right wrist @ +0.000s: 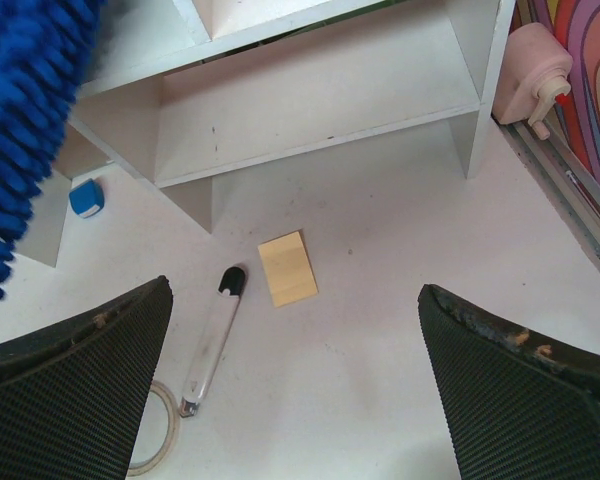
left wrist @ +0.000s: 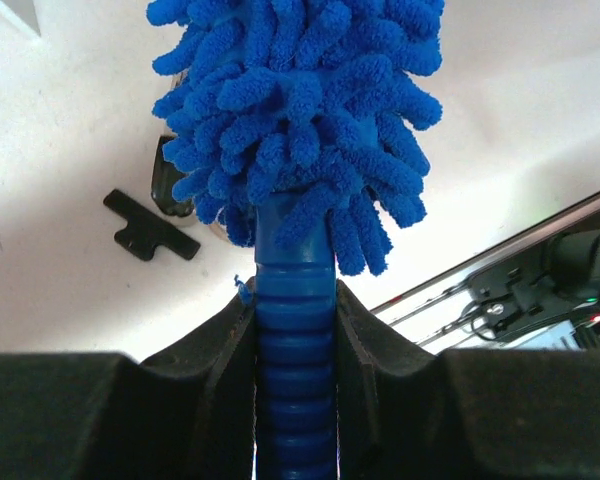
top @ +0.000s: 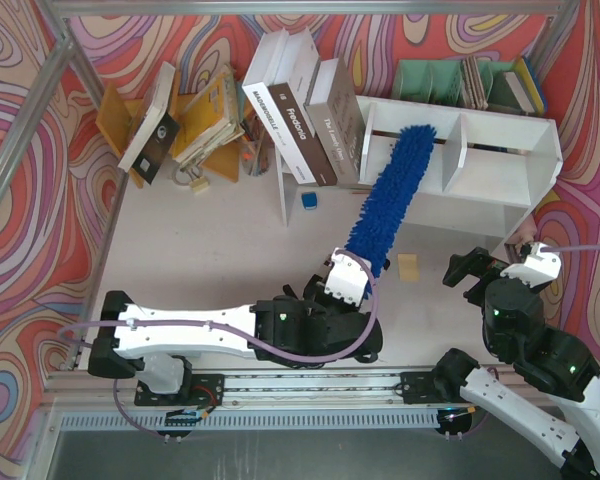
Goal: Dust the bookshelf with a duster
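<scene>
The left gripper [left wrist: 295, 335] is clamped on the ribbed handle of the long, fluffy bright-blue microfibre duster [top: 392, 195]. Its axis runs toward one o'clock, tip over the white wooden two-compartment bookshelf [top: 505, 150]. The right gripper [right wrist: 295, 380], jaws wide and empty, hangs at the shelf's six o'clock. Only the left wrist view shows the grip itself.

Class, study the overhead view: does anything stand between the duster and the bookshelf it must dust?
Nothing visible does. The left gripper is shut on the duster by its handle, and the fluffy tip overlaps the bookshelf at its left compartment.
</scene>
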Controlling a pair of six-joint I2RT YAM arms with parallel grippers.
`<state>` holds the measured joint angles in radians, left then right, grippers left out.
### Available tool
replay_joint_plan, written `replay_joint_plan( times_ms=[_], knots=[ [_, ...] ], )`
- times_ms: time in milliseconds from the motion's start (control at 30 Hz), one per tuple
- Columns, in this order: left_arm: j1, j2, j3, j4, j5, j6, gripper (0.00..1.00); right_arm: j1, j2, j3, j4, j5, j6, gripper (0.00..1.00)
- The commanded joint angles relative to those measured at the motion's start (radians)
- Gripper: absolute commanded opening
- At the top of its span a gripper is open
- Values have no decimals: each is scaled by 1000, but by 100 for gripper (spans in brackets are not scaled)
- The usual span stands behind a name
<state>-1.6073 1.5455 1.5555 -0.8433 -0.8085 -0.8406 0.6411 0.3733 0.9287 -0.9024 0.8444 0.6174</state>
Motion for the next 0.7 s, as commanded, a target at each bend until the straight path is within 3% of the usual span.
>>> replay_joint_plan(
  times_ms=[0,367,500,667],
  knots=[
    [5,0,-54,0,-7,-63,0,-1,-13,13,20,11,-11,98],
    [27,-74,-48,-126,-119,-127,0,-1,-14,15,13,16,-5,98],
    [41,-115,-88,-114,-154,-148,0,-1,-17,15,11,18,-2,98],
    [41,-136,-77,-44,-145,-57,0,-2,-16,15,13,16,-2,98]
  ],
)
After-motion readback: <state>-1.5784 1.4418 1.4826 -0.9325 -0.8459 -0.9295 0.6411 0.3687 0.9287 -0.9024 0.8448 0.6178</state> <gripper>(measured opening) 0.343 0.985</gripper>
